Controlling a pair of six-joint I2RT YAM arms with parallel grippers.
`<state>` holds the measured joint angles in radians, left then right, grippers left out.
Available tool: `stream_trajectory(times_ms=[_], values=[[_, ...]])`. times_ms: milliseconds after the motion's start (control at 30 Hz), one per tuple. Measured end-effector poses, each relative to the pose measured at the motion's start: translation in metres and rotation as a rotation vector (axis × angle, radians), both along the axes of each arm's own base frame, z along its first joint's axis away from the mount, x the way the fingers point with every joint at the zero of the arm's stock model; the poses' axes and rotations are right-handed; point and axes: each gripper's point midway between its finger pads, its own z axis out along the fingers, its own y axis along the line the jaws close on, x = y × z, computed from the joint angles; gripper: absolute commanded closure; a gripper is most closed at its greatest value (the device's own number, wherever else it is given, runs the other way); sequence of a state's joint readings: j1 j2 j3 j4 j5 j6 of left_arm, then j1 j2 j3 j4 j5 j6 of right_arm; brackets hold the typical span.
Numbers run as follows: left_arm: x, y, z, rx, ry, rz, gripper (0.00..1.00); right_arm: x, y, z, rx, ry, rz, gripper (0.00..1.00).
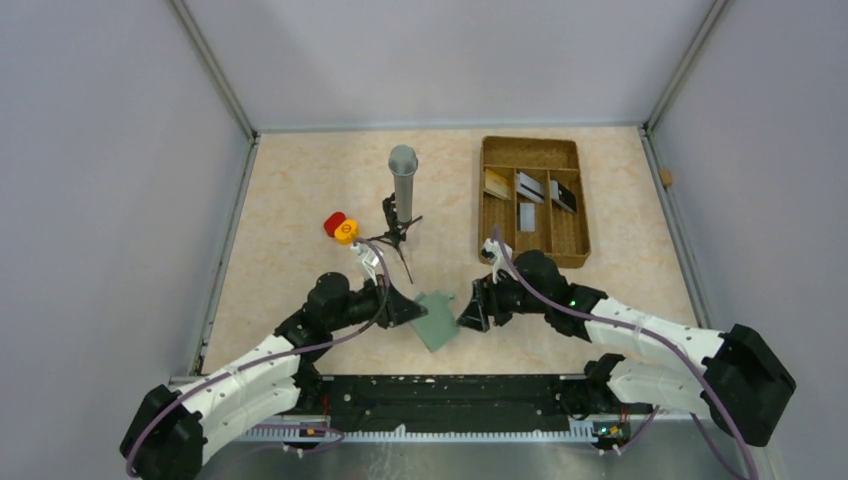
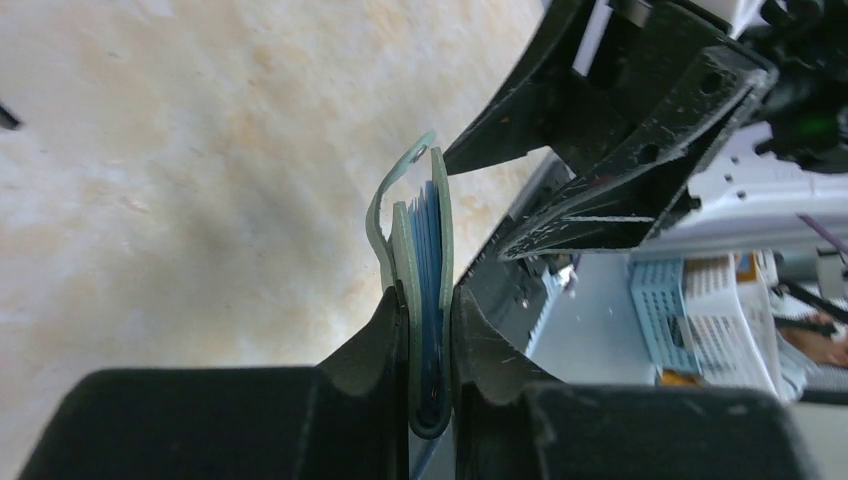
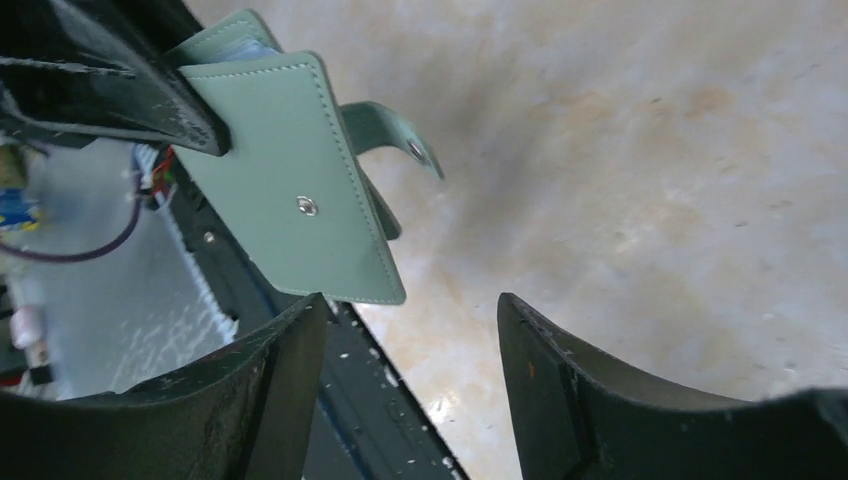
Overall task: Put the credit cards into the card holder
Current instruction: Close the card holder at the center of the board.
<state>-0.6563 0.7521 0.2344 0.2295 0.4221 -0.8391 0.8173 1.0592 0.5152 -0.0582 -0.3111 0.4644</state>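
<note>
Left hand [image 2: 428,300]: clamped narrow across the card holder [image 3: 290,200], near its fold, holding it off the desk [image 1: 300,200] with the free edge toward the other arm.
Right hand [image 3: 410,350]: jaws wide with nothing between them, just beside the holder's lower free edge.
Card holder: folded nearly flat; its closing tab [image 3: 395,135] hangs unsnapped and curls away from the stud [image 3: 307,206] on the cover.
Credit cards [image 1: 530,186]: lying in the compartments of the brown tray [image 1: 530,141] at the far right of the desk, well apart from both hands.
Step in hand: probably opening the holder so that its pockets face the right arm.
How to do it well: the right hand should pinch only the outer cover or the loose tab, not the whole stack, and swing it away. Since the left grip squeezes both covers together, it may have to move to one cover, or the holder will merely fan.
Hidden: the pockets. Only blue edges show between the covers, and whether a card is already inside cannot be told.
Hard to make out: the cards are tiny from above; about four, the count unsure.
</note>
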Motion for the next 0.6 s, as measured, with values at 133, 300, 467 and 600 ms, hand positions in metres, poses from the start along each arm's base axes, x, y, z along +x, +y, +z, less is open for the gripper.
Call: stream_trajectory(times_ms=[133, 300, 467, 600], values=[[-0.013, -0.009, 0.000, -0.038, 0.002, -0.096, 1.00, -0.020, 0.009, -0.002, 0.096, 0.060, 0.080, 0.52], [-0.026, -0.018, -0.002, -0.077, 0.028, -0.206, 1.00, -0.034, 0.022, 0.003, 0.207, 0.099, 0.152, 0.78], [-0.030, -0.021, -0.014, -0.068, 0.068, -0.242, 0.91, -0.038, 0.027, -0.011, 0.216, 0.158, 0.173, 1.00], [-0.030, -0.020, -0.028, -0.041, 0.109, -0.240, 0.68, -0.040, 0.028, -0.022, 0.196, 0.192, 0.178, 1.00]])
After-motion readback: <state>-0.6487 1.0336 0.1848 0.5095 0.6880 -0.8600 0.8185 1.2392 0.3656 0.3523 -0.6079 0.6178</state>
